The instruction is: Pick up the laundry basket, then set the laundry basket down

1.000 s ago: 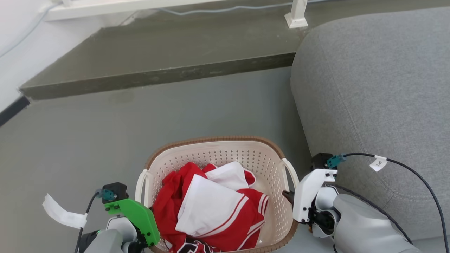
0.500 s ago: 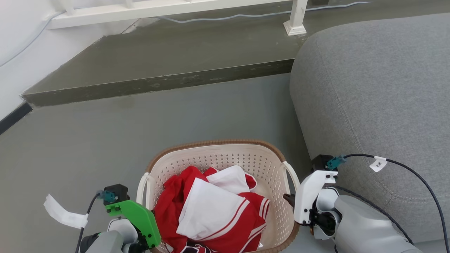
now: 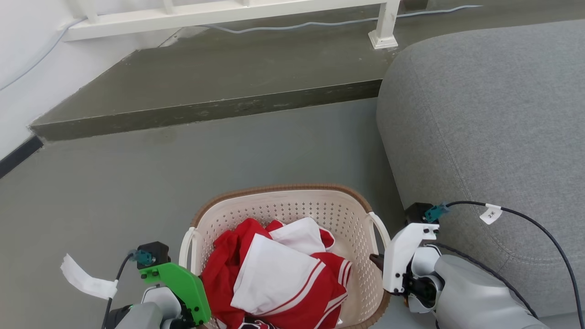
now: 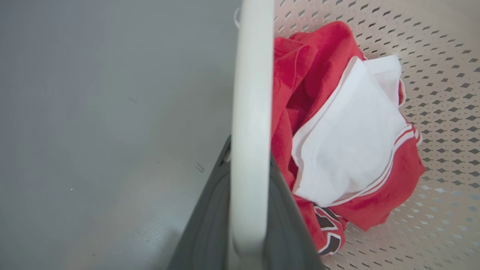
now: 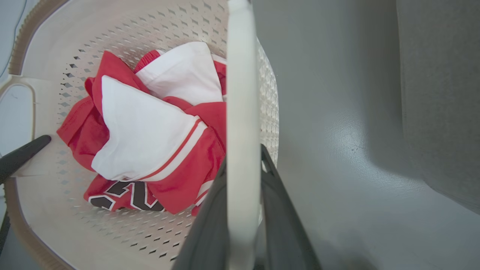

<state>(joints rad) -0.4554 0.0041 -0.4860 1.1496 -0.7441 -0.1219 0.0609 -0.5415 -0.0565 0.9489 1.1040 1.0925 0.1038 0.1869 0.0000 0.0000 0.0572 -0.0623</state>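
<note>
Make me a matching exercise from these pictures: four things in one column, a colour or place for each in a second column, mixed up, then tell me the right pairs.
Column one
1. laundry basket
2. clothes
3. sofa
4. left tool

Column two
A. straddling a white handle
B. grey, to the right of the basket
C. red and white, bunched inside the basket
D. cream with holes and a brown rim

Pairs: 1-D, 2-C, 3-B, 4-A
</note>
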